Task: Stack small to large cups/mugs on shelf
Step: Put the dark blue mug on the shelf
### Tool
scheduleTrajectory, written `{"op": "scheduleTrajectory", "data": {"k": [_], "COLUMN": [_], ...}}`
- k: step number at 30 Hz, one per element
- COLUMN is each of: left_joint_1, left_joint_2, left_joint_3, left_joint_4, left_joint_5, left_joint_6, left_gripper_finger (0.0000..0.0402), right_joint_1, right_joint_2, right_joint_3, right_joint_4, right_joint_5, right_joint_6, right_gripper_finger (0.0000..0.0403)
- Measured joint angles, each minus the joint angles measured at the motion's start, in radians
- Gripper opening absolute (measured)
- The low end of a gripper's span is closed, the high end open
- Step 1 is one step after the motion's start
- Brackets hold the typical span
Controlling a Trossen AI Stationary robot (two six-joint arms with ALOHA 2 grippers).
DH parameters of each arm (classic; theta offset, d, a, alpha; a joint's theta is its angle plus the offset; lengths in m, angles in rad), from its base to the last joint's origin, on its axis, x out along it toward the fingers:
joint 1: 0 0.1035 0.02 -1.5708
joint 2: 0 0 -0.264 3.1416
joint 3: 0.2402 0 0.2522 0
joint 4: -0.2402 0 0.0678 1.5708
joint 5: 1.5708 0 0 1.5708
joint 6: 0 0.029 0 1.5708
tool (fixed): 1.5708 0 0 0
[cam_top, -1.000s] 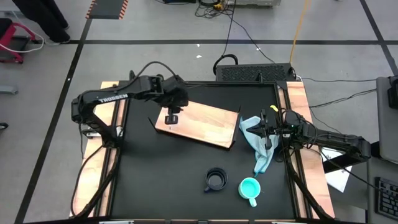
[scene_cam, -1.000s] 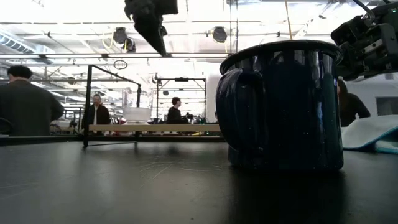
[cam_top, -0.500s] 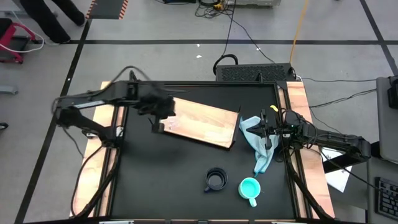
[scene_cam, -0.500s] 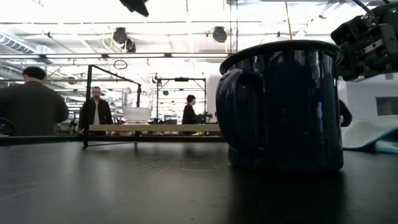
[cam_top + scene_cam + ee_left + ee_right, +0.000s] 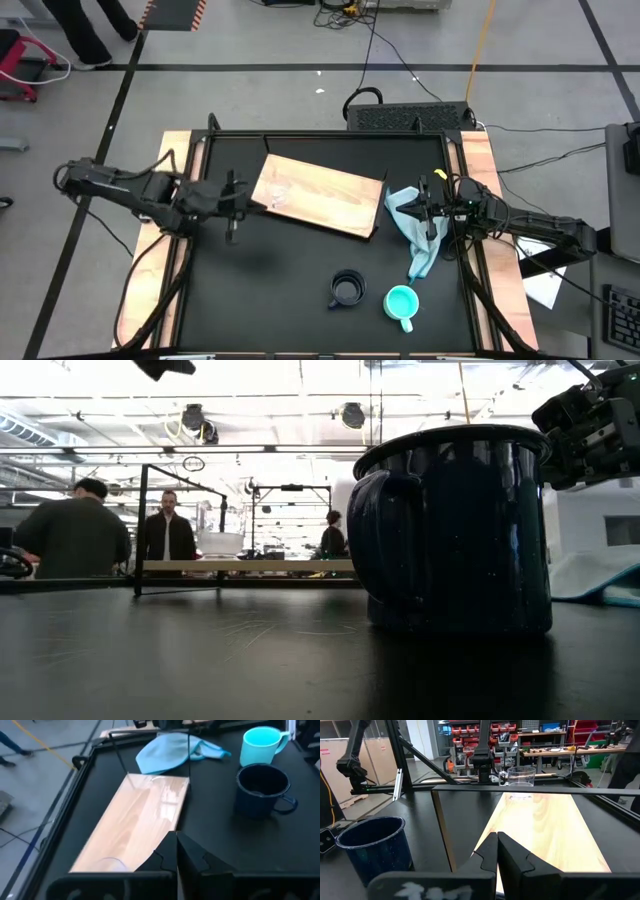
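Writing: none legible on the cups, board or arms in these views. Red storage bins show on shelving behind the table in the right wrist view; their labels are too small to read.

Surface: black table point(image 5: 300, 270) with pale wooden side rails point(image 5: 150, 290), standing on a grey floor crossed by dark tape lines and loose cables.

Item 1: board point(image 5: 320, 195), light-brown wood, lying at an angle on the table's far half.
Item 2: glass cup point(image 5: 277, 194), clear, upright on the board near its left end; also seen at the board's far end from the right wrist point(image 5: 521, 776).
Item 3: dark blue mug point(image 5: 347, 288), upright on the table's near half, off the board; it fills the low view point(image 5: 455, 530).
Item 4: turquoise mug point(image 5: 401, 303), upright just beside the dark blue mug, on its right, off the board.
Item 5: blue cloth point(image 5: 415, 232), crumpled at the right of the board, under the right arm's end.

Left gripper point(image 5: 232, 198): raised above the table's left side, just off the board's left end, fingers pressed together, holding nothing.
Right gripper point(image 5: 428, 212): over the cloth at the table's right edge, fingers pressed together, empty.

Room: open workshop with bright ceiling lights; 3 people point(image 5: 165, 538) stand beyond the table in the low view.
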Motion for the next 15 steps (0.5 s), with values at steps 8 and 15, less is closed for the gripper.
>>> {"op": "scheduleTrajectory", "data": {"k": [8,15], "left_joint_1": [-0.177,-0.291], "left_joint_2": [-0.084,-0.084], "left_joint_3": [-0.331,-0.585], "left_joint_4": [0.401,0.748], "left_joint_5": [-0.04,-0.133], "left_joint_6": [-0.036,-0.047], "left_gripper_finger": [0.0,0.0], "right_joint_1": [0.0,0.0], "right_joint_2": [0.0,0.0], "right_joint_3": [0.0,0.0], "right_joint_4": [-0.001,0.008], "right_joint_5": [-0.003,-0.003], "right_joint_6": [-0.002,-0.003], "right_gripper_finger": [0.0,0.0]}}
